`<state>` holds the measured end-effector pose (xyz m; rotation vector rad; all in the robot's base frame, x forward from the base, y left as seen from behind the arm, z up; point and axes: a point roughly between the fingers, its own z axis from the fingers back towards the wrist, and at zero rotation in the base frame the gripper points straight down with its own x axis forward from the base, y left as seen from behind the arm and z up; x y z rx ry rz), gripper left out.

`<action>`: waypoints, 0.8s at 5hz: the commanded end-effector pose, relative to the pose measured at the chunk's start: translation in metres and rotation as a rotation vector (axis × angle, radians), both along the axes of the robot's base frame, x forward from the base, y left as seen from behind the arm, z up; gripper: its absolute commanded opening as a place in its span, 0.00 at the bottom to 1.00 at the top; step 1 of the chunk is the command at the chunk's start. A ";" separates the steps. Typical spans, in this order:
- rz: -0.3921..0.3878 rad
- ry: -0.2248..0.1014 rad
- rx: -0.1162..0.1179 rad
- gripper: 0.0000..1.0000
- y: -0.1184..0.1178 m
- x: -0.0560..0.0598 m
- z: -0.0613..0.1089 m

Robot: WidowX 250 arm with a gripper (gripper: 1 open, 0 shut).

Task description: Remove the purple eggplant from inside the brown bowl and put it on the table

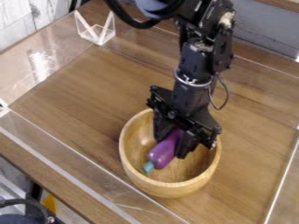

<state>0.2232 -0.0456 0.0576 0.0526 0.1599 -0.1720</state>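
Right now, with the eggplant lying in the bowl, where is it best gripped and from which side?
Probably across its thick purple middle, from straight above. The purple eggplant lies slanted in the brown bowl, teal stem end lowest, and the thick rim blocks any sideways approach. The end effector is already pointing down over its upper end, jaws either side.

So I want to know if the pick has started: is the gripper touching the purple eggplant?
Cannot tell. The camera view shows the gripper straddling the purple eggplant, but no contact or gap shows plainly.
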 end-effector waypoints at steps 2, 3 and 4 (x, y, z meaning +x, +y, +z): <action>-0.022 -0.080 0.001 0.00 -0.002 0.012 0.025; -0.029 -0.087 0.010 0.00 -0.001 0.013 0.030; -0.035 -0.090 0.017 0.00 0.000 0.013 0.033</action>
